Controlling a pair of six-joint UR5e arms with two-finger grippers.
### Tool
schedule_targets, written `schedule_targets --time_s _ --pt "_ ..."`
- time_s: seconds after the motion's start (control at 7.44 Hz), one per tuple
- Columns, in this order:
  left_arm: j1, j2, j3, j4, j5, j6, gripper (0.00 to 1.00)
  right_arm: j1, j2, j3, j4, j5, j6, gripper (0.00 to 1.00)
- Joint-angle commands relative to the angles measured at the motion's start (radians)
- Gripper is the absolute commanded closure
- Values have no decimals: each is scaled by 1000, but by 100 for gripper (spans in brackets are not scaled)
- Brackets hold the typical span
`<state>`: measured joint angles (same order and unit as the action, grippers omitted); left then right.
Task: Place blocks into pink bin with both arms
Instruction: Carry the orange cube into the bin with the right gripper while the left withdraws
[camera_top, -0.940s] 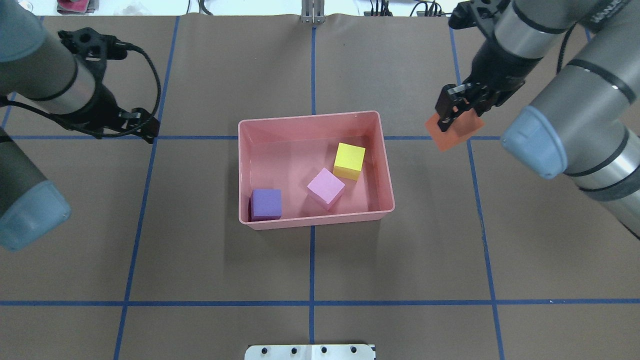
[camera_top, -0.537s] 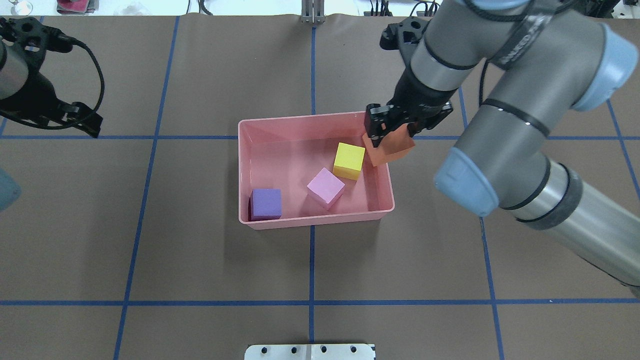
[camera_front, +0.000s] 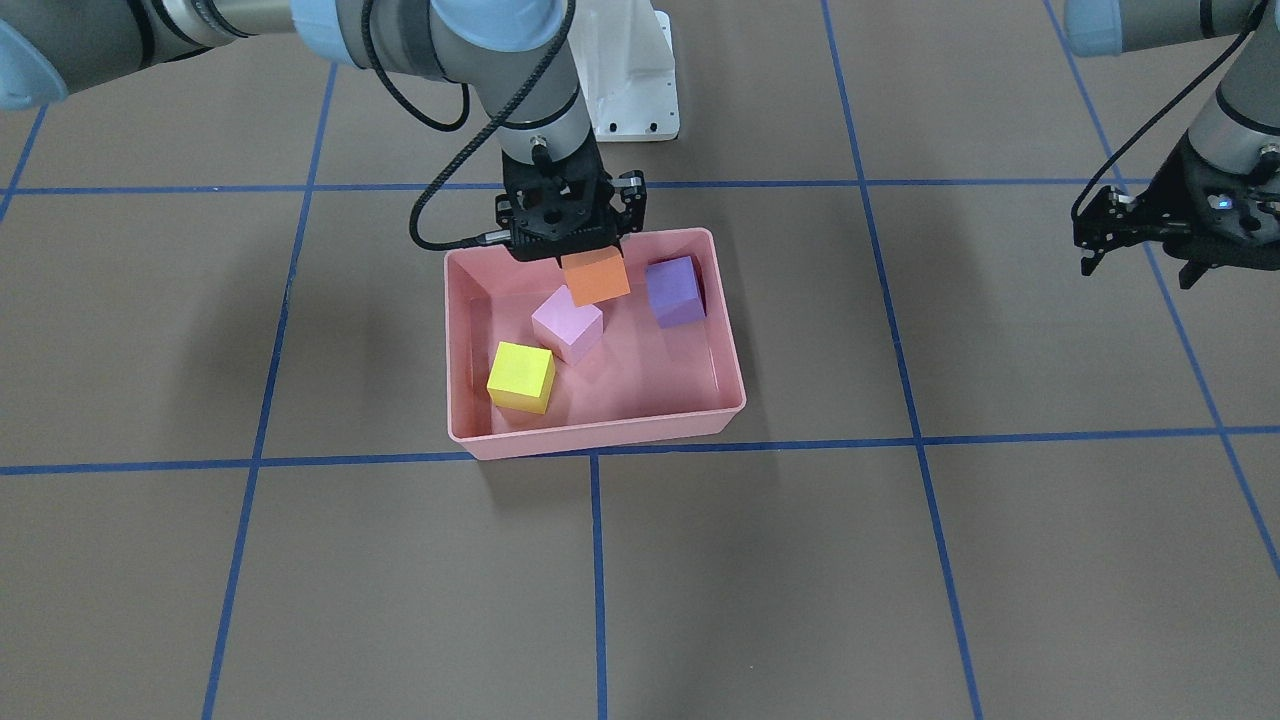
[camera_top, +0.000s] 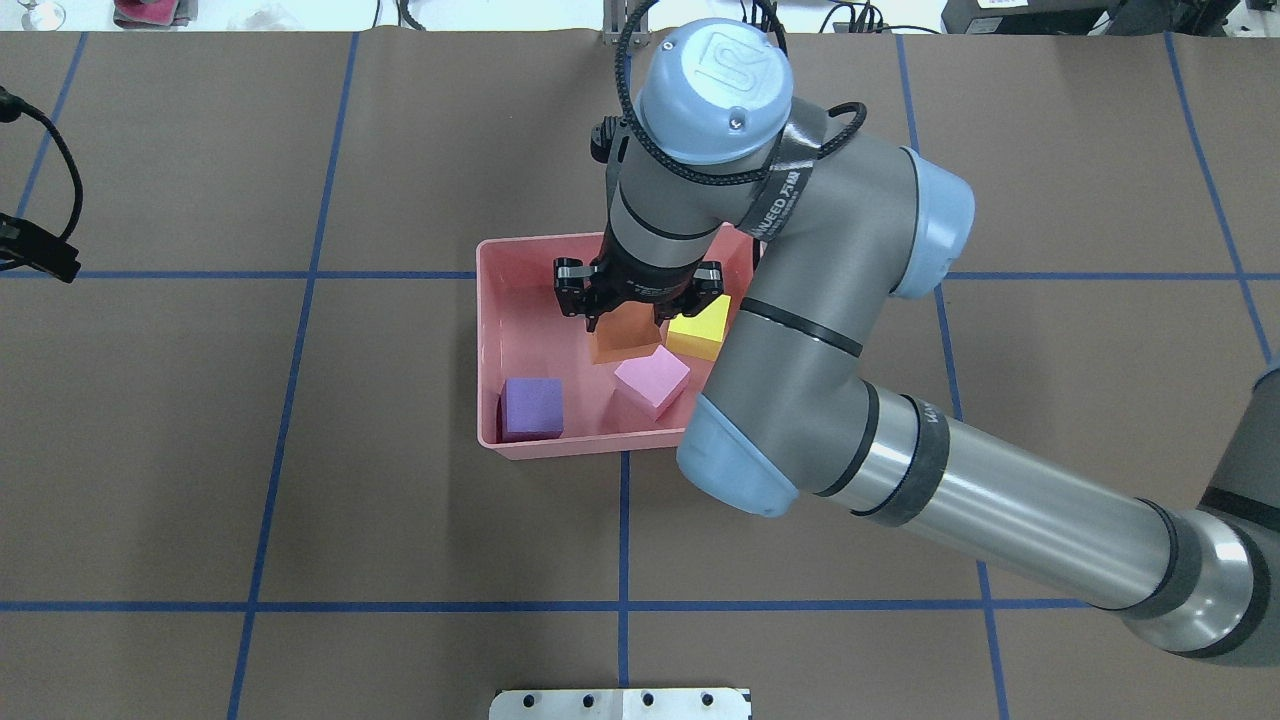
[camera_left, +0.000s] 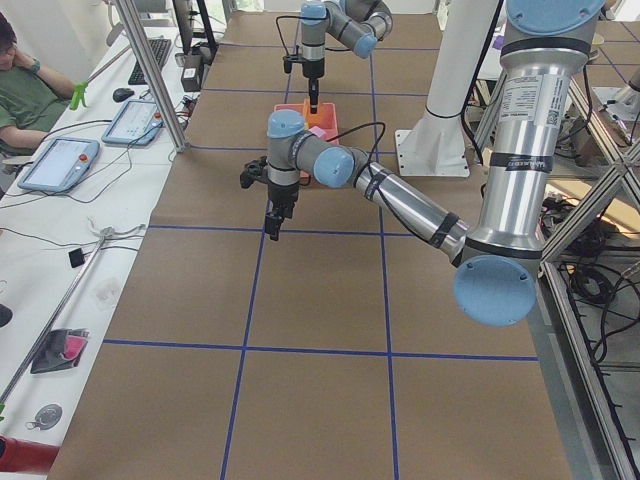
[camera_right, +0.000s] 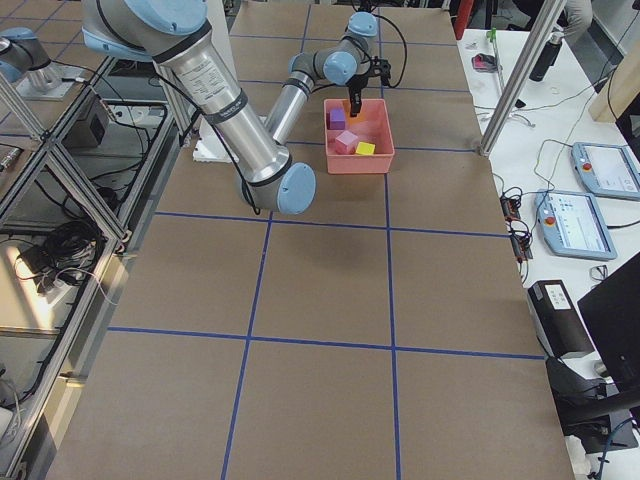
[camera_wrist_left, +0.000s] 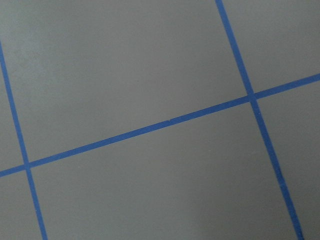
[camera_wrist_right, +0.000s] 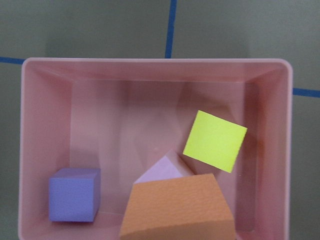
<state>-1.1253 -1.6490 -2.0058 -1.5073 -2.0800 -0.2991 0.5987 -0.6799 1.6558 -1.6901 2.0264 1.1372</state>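
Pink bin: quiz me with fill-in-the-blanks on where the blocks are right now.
The right gripper is ___ on the orange block. ___ blocks lie on the floor of the pink bin. The purple block sits in a ___ of the bin.
Missing: shut; three; corner.

You see the right gripper above the pink bin at upper centre; purple cube, pink cube and yellow cube sit inside it

pink bin: glossy plastic | blocks: matte (likely foam) | table: matt paper
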Motion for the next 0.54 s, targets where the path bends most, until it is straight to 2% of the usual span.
schedule_targets --time_s 0.0,0.13,0.4 --pt "-5 35 10 -53 0 9 0 -7 42 -117 105 -8 12 86" --pt "-5 35 10 -53 0 0 0 -7 34 -137 148 -9 -3 1" --pt "-7 37 25 -53 1 -9 0 -7 -1 -96 148 -11 -69 0"
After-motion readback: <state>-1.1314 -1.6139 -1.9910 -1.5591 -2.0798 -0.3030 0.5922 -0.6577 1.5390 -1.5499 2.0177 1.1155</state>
